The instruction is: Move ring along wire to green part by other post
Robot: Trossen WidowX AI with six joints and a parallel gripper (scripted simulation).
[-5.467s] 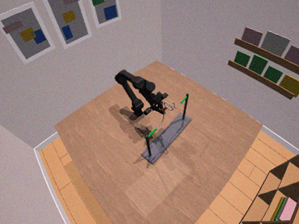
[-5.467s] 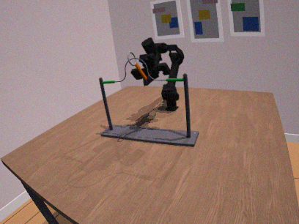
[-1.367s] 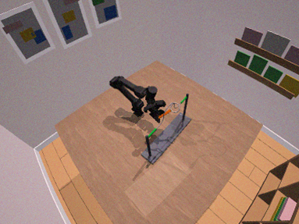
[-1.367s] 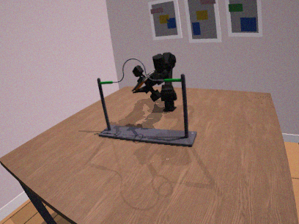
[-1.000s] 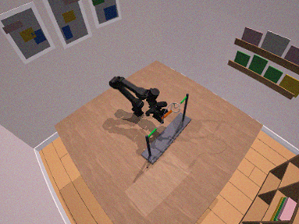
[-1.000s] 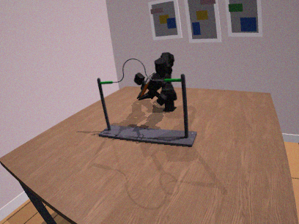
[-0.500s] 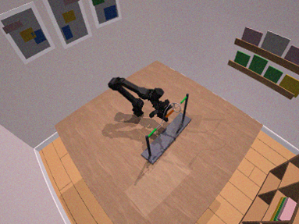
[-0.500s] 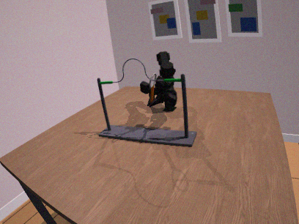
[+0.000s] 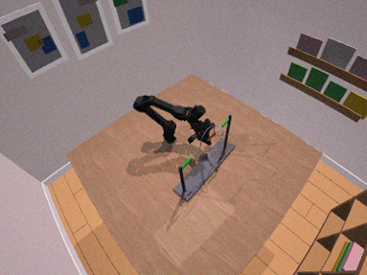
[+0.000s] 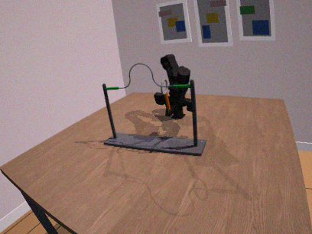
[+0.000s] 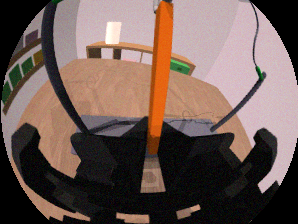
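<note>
The orange handle (image 9: 211, 135) (image 10: 167, 101) (image 11: 160, 75) hangs down from the thin ring (image 9: 216, 131) (image 10: 164, 86). The ring sits around the wire at the inner end of the green part (image 9: 224, 122) (image 10: 179, 86) next to the far post (image 9: 228, 121) (image 10: 193, 115). My gripper (image 9: 205, 137) (image 10: 168, 111) (image 11: 149, 119) is shut on the lower end of the handle. The grey wire (image 10: 138, 65) arcs up and runs to the other green part (image 9: 188, 162) (image 10: 112, 88) (image 11: 260, 74) at the near post (image 9: 181, 175) (image 10: 109, 112). Both posts stand on a dark base plate (image 9: 208, 170) (image 10: 153, 144) (image 11: 107, 124).
The arm's base (image 9: 169, 134) stands on the wooden table behind the stand. A bookcase (image 9: 348, 242) is at the lower right beyond the table. Wall shelves (image 9: 326, 79) and posters (image 10: 214, 23) hang on the walls.
</note>
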